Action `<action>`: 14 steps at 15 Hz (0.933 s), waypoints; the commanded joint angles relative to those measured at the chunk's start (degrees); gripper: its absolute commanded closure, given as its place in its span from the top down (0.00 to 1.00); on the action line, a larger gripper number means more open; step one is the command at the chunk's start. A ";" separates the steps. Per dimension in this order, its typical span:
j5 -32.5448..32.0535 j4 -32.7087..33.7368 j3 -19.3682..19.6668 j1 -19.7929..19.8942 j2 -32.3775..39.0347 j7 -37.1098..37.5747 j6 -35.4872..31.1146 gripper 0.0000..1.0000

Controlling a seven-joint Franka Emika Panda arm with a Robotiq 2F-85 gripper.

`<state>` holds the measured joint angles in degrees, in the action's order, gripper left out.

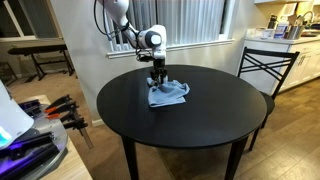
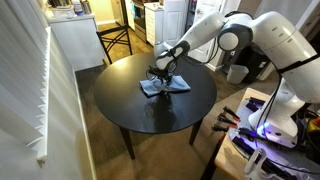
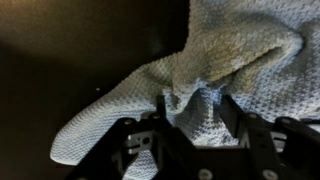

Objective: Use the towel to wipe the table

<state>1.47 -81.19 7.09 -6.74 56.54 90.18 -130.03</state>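
A light blue woven towel (image 1: 168, 94) lies crumpled on the round black table (image 1: 210, 115); it also shows in the other exterior view (image 2: 170, 86). My gripper (image 1: 157, 78) points straight down onto the towel's far-left part, seen too in an exterior view (image 2: 160, 75). In the wrist view the two black fingers (image 3: 195, 112) are apart around a raised fold of the towel (image 3: 230, 60), not pinching the cloth between them. The table top (image 3: 70, 50) shows dark beside the cloth.
A black metal chair (image 1: 262, 68) stands at the table's far right edge, also seen in an exterior view (image 2: 115, 42). A bench with clamps and tools (image 1: 55, 115) sits beside the table. A white counter (image 2: 75, 40) and curtains are nearby.
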 commanded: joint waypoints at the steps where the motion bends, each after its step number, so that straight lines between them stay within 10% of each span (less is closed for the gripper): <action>1: 3.30 -10.07 -1.43 1.09 -8.42 -1.16 -0.30 0.89; 14: 3.34 -13.46 -0.29 1.53 -11.76 -0.07 0.38 1.00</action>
<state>4.72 -94.83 6.70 -5.14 44.69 90.18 -129.79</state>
